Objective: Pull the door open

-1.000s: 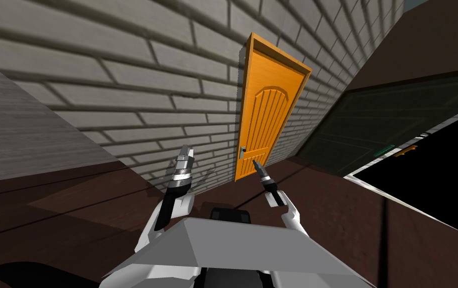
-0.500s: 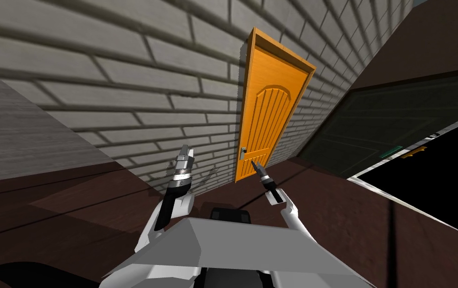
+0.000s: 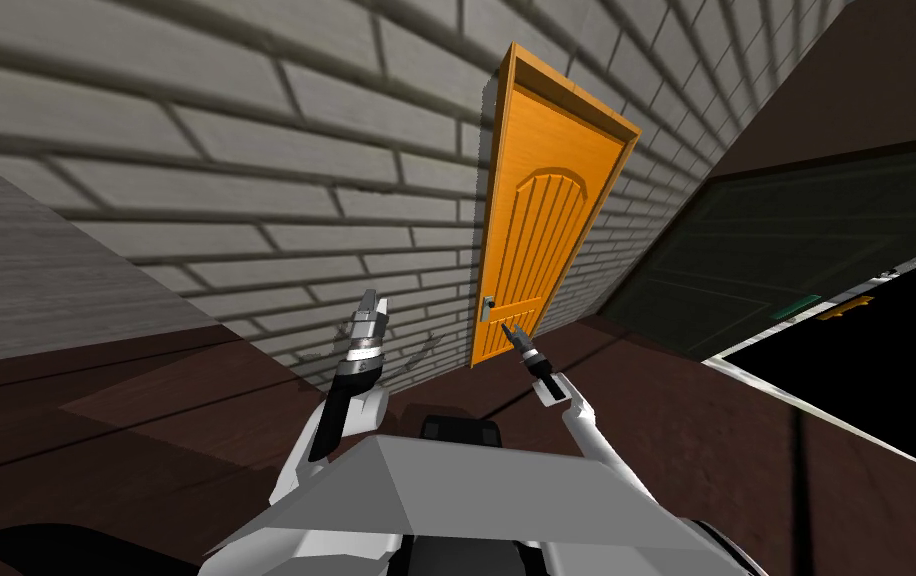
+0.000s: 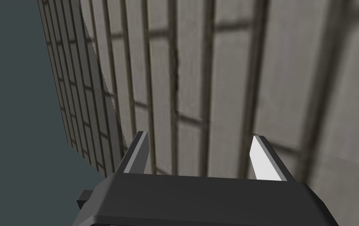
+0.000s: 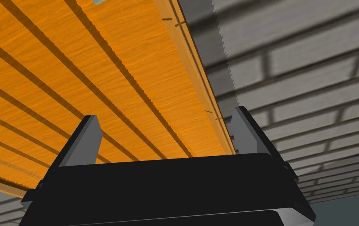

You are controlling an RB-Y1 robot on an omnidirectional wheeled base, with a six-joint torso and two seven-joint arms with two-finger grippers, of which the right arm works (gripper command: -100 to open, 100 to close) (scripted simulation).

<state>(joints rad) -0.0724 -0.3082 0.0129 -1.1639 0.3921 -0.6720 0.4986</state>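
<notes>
The orange door [image 3: 536, 220] sits closed in the brick wall [image 3: 246, 200] at 12 o'clock. The right gripper [image 3: 512, 332], fingers apart, faces the door panel, with the handle [image 3: 487, 308] near at its 11 o'clock. The left gripper [image 3: 371, 305], fingers apart, faces the wall.

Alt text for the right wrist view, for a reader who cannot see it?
The right gripper, fingers open, faces a grooved orange wood-grain door near its edge. A grey brick wall adjoins the door.
</notes>
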